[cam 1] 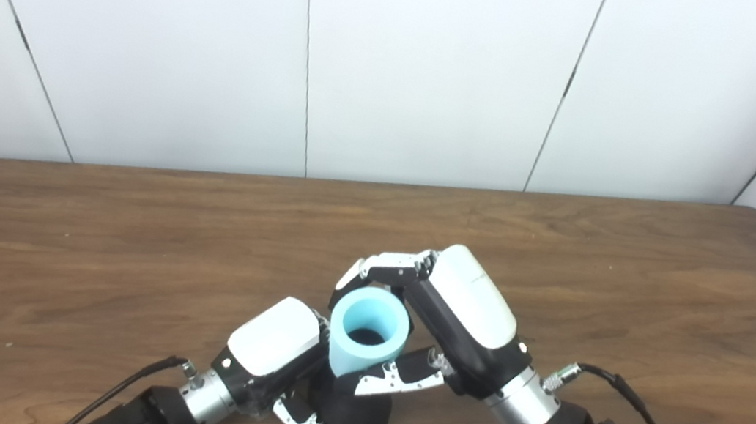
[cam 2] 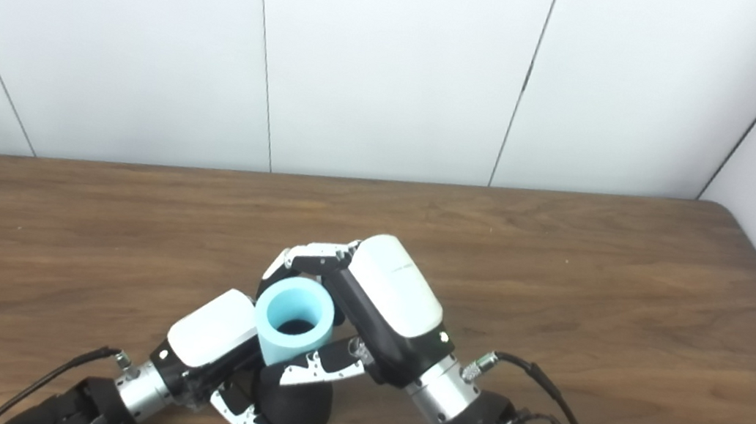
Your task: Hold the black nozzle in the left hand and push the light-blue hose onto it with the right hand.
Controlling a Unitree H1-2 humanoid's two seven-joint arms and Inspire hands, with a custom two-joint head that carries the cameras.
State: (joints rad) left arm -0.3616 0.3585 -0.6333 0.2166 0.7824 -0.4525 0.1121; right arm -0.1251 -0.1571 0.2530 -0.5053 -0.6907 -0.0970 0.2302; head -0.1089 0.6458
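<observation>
Your left robot hand [cam 1: 276, 357] is wrapped around the black nozzle [cam 1: 357, 416], fingers closed on its flared lower body just above the counter [cam 1: 120, 257]; your right robot hand [cam 1: 442, 310] is closed on the light-blue hose [cam 1: 364, 339], fingers curled over the far side of the tube and the thumb pressed against its near wall. The hose stands roughly upright on top of the nozzle, its open mouth facing the cameras, and the dark showing down the bore looks like the nozzle's tip already inside; how deep it sits you cannot tell, because the joint is hidden behind the thumb and the tube wall.

Watch these from here; the hose leans a little toward the left robot hand, so a push that is not along the nozzle's axis could jam the rim on one side and cock the tube rather than seat it; the soft wall may buckle or ovalise under the right grip, which would tighten the bore and stall the push; the left grip sits low on a smooth, rounded body, so a hard downward shove could rotate or slide the nozzle out of it; the two robot hands are nearly touching, and further travel may bring their fingers together.
</observation>
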